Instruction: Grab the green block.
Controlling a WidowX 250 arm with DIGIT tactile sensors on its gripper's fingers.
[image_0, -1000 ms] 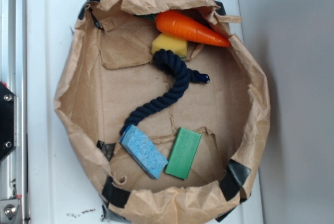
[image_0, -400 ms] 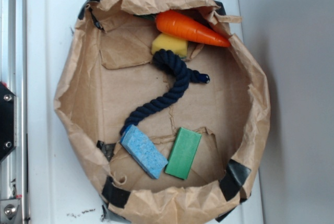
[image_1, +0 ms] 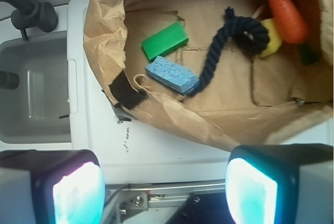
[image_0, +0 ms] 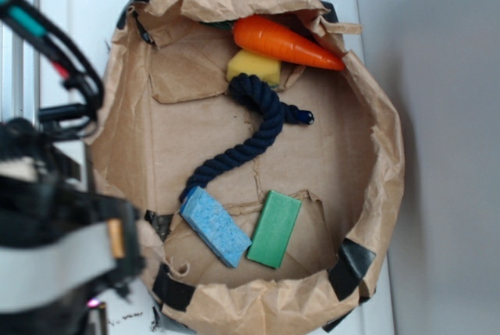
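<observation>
**Claw open, clear of bag**

Gripper spread wide, holding nothing, outside the paper bag. Green block lies flat on the bag floor, touching the blue block, near the rope.

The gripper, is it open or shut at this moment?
Open. In the wrist view the gripper shows two fingers set far apart with nothing between them, outside the paper bag.

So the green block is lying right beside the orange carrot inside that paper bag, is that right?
Not quite. The green block lies inside the paper bag, but beside the light-blue block, not the carrot, which sits at the opposite end by the yellow block. The exterior view shows this.
</observation>
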